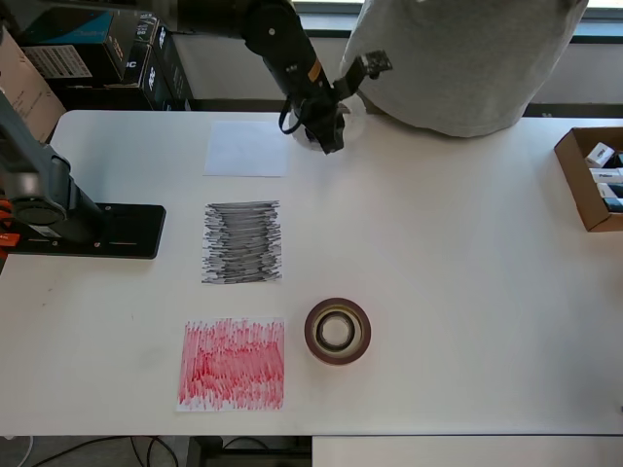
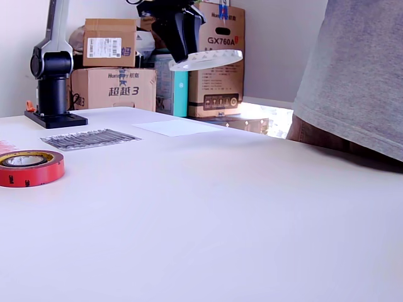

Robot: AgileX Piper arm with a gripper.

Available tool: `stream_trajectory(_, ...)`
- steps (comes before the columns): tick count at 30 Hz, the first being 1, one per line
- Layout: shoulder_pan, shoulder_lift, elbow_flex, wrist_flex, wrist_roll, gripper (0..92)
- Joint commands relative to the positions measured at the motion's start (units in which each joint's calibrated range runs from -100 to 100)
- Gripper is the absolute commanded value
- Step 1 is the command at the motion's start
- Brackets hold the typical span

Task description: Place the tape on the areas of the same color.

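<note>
Above the table's far edge, a whitish translucent tape ring (image 2: pixel 206 60), judged light and stiff, is held by its rim in the gripper (image 2: pixel 184 47), jaws clamped on it.

In the overhead view the whitish translucent tape ring (image 1: pixel 343 122) is largely covered by the black gripper (image 1: pixel 329 131), so only a faint arc of its rim can be made out, and how the jaws stand cannot be told. In the exterior view the red-scribbled paper patch (image 2: pixel 4 146) is cut off by the left edge, and the gripper (image 2: pixel 182 38) is cropped at the top. A small black ring (image 1: pixel 336 332) inside the dark red-brown tape roll (image 1: pixel 338 331) is fully seen from above but is hidden in the exterior view.
</note>
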Motion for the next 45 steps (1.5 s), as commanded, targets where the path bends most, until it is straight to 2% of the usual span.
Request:
stream_trajectory(1, 5.4, -5.6, 15.4, -7.2, -4.4, 0.0)
stream_trajectory(10, 5.3, -7.0, 30.4, -17.9, -10.1, 0.0)
stream_trajectory(28, 10.0, -6.5, 34.4, -19.2, -9.0, 0.0)
stream_trajectory(31, 10.1, -5.7, 34.3, -21.5, -7.4, 0.0)
stream_trajectory(45, 10.1, -0.4, 33.7, -21.6, -7.2, 0.0)
